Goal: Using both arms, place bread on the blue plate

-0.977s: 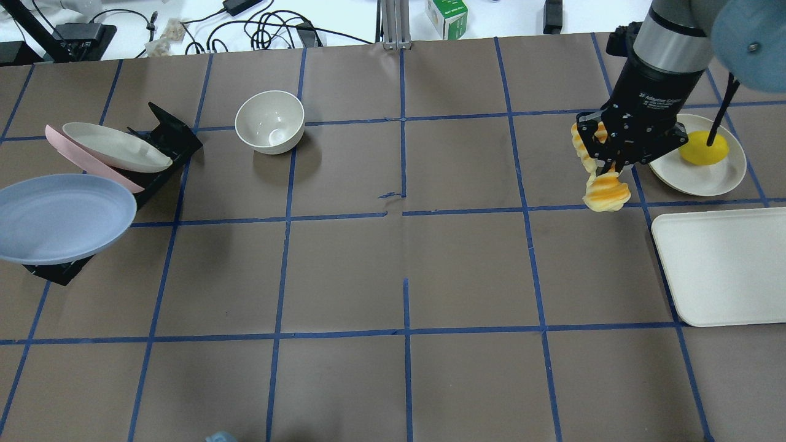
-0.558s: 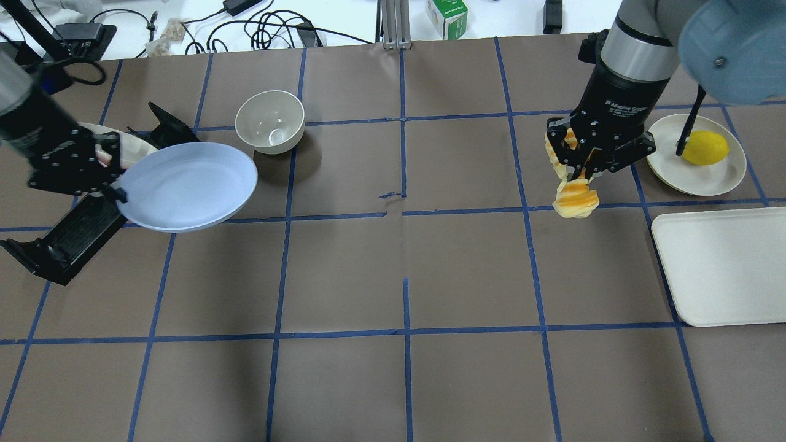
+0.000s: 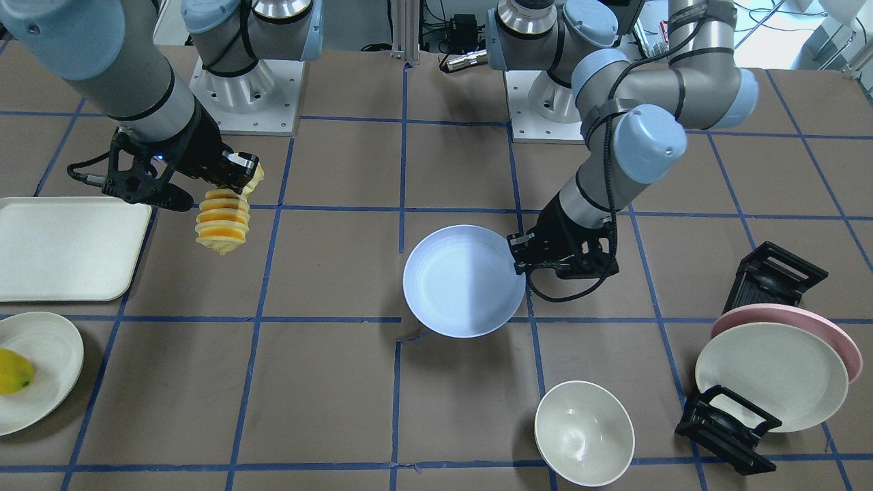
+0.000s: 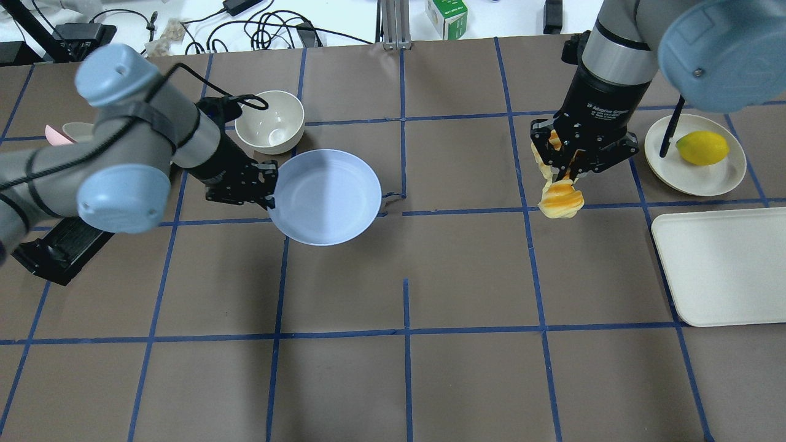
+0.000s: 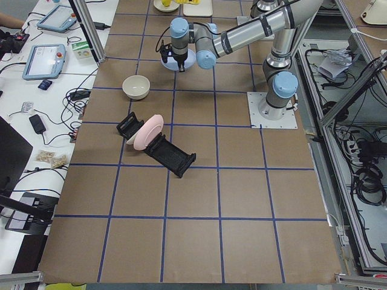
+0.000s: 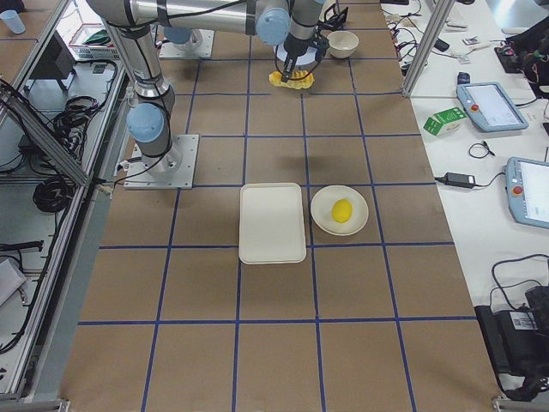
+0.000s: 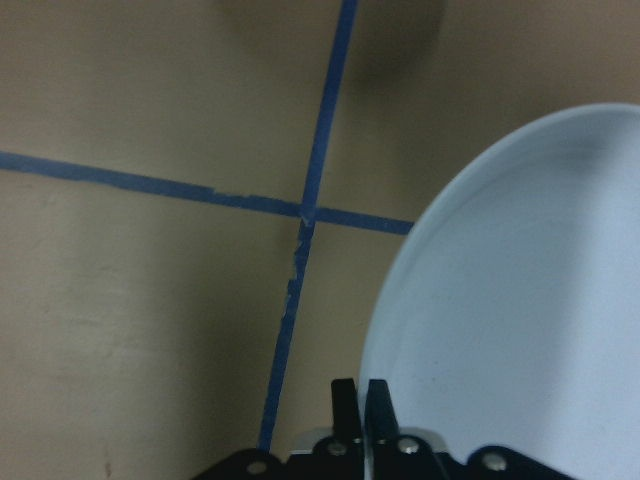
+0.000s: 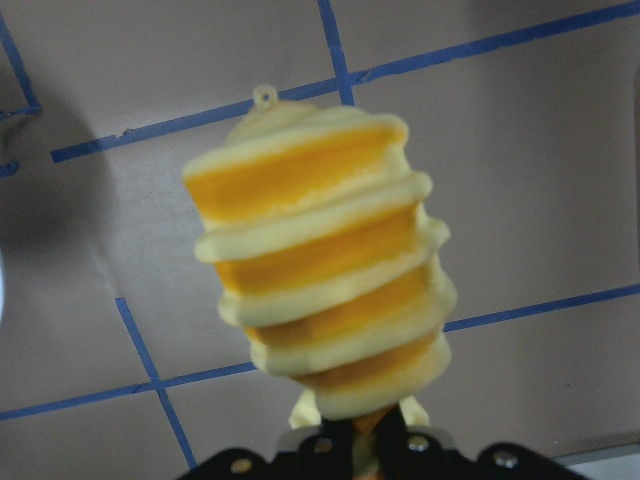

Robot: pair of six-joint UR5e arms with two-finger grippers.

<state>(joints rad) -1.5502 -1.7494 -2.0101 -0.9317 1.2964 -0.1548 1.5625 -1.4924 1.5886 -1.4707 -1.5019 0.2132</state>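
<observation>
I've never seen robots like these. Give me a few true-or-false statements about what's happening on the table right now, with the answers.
The right gripper holds the bread up off the table. True.
The bread lies on the blue plate. False: the plate is bare, gripped at its rim by the left gripper.
The yellow fruit sits on the tray. False: it sits on a cream plate beside the tray.
The bowl is empty. True.

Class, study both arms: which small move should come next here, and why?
Probably the left gripper should lower the round pale blue plate to the table, since the left gripper holds that plate by its rim near mid-table and the ribbed orange-and-cream toy bread loaf hangs well apart from it.
</observation>
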